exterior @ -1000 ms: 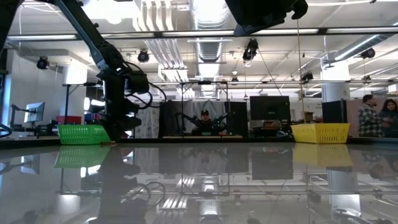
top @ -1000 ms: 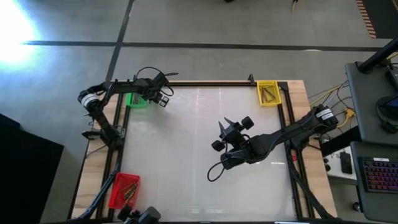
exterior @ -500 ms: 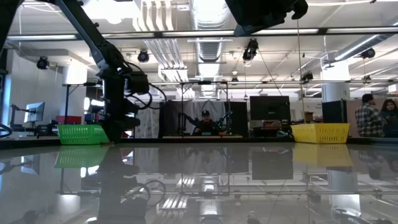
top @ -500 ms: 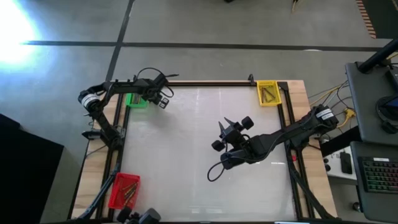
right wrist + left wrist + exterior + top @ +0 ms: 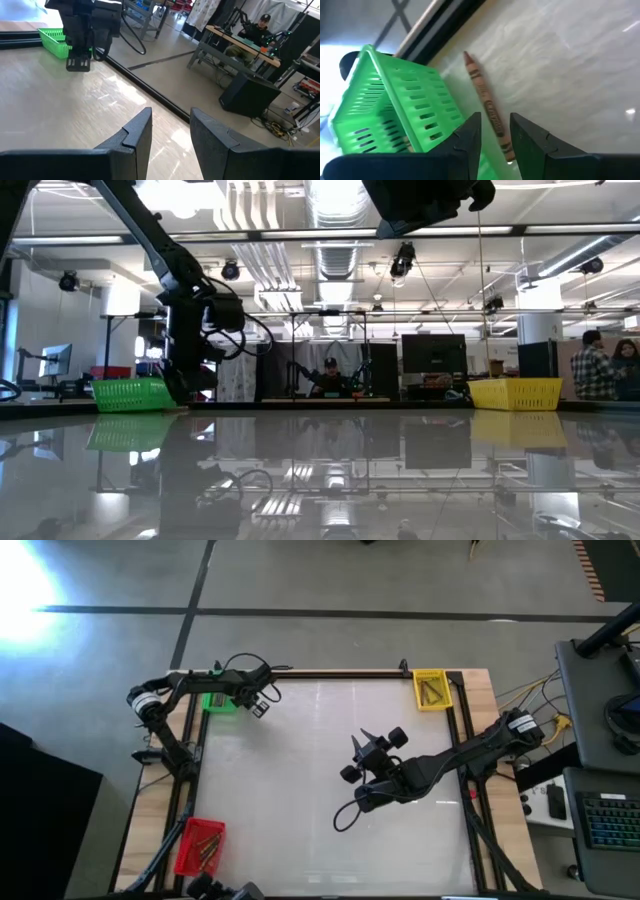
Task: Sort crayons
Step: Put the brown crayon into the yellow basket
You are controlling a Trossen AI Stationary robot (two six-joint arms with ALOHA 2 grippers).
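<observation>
- On the table (image 5: 300, 790), a pale glossy top in a dark frame, both arms were over the surface, left at the far left corner, right near the middle.
- Right arm reached in from the right edge; right gripper (image 5: 362, 747) hung above bare tabletop, well apart from every bin. Right wrist view showed its fingers (image 5: 134, 131) parted by a moderate gap, nothing between them.
- Left gripper (image 5: 259, 708) was low beside the green bin (image 5: 220, 701) at the far left corner. Its fingers (image 5: 470, 132) stood narrowly apart, tips either side of a crayon.
- Yellow bin (image 5: 431, 689) sat at the far right corner with dark sticks inside; red bin (image 5: 201, 845) at the near left corner, olive sticks inside.
- One brownish crayon (image 5: 486, 104) lay flat on the table just beside the green bin's wall. Whether the fingers touched it, could not tell.
- Beyond the table, a seated person (image 5: 329, 376) at a desk, and people standing (image 5: 598, 364) at far right.
</observation>
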